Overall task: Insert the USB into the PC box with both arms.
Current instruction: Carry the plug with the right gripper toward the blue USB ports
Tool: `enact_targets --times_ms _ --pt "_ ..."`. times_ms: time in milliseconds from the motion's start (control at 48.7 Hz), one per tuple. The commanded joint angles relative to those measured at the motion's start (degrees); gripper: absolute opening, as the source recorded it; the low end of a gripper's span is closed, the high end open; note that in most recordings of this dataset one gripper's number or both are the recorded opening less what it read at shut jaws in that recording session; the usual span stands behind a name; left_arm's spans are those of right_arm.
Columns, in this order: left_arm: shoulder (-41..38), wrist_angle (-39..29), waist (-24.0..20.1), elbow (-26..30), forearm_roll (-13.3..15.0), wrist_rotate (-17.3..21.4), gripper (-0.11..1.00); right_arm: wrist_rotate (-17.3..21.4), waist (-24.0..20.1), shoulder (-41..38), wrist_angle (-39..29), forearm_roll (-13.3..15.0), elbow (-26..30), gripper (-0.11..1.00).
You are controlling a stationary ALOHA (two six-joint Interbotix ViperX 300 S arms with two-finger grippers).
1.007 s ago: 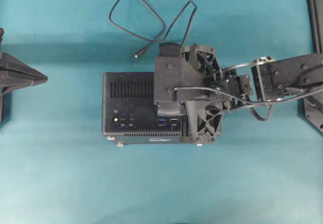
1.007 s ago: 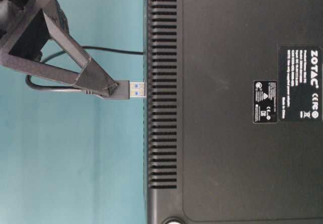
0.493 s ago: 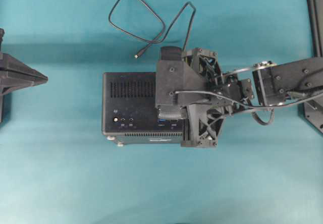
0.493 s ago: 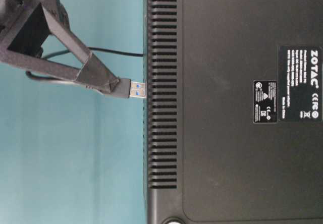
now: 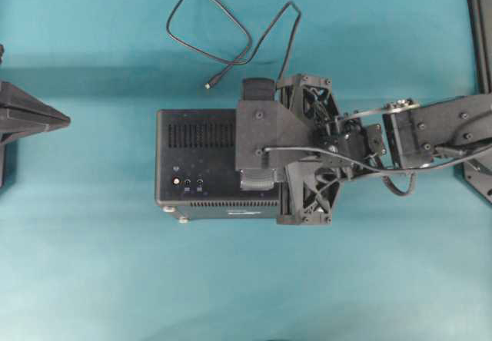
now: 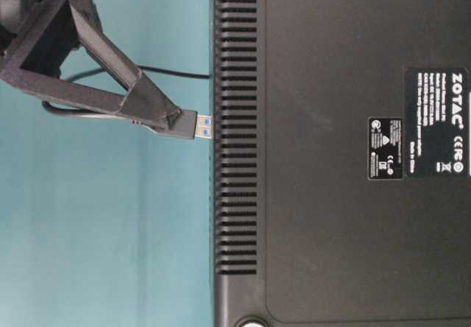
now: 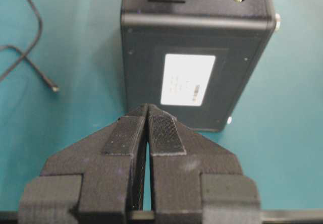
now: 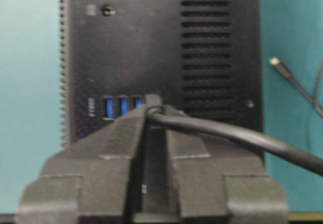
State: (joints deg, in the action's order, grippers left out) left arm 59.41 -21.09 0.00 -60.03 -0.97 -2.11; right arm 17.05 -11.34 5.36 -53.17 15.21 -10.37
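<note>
USB (image 6: 193, 124): small, light, stiff plug on a limp cable (image 5: 207, 26), pinched at its rear body by the right claw (image 6: 179, 118), tip at the PC box (image 5: 196, 153) ports; we judge the box heavy, left claw (image 7: 147, 114) pressed together, empty.

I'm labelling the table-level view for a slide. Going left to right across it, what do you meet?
right gripper → USB, its blue-tipped end at the box's edge → PC box vent slots → small sticker → ZOTAC label.
</note>
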Motion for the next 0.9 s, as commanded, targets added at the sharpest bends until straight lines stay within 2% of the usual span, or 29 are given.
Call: enact_targets --times_ms 0,164,452,698,883 --pt "-0.26 0.26 -0.09 0.79 -0.09 0.00 0.00 0.44 0.79 0.62 -0.70 0.70 1.32 0.11" --pt "-0.18 0.26 0.00 0.70 -0.09 0.00 0.00 0.35 0.79 0.00 -1.49 0.35 3.08 0.11" --pt "0.00 0.26 0.00 0.53 -0.09 -0.79 0.00 0.35 0.88 -1.93 -3.08 -2.99 5.54 0.11" --pt "1.49 0.26 0.00 0.00 -0.09 -2.29 0.00 0.26 0.79 -2.29 -3.16 -4.31 5.54 0.11" --pt "1.76 0.26 0.00 0.09 -0.09 -2.29 0.00 0.09 0.88 -2.46 -3.87 -6.59 5.89 0.11"
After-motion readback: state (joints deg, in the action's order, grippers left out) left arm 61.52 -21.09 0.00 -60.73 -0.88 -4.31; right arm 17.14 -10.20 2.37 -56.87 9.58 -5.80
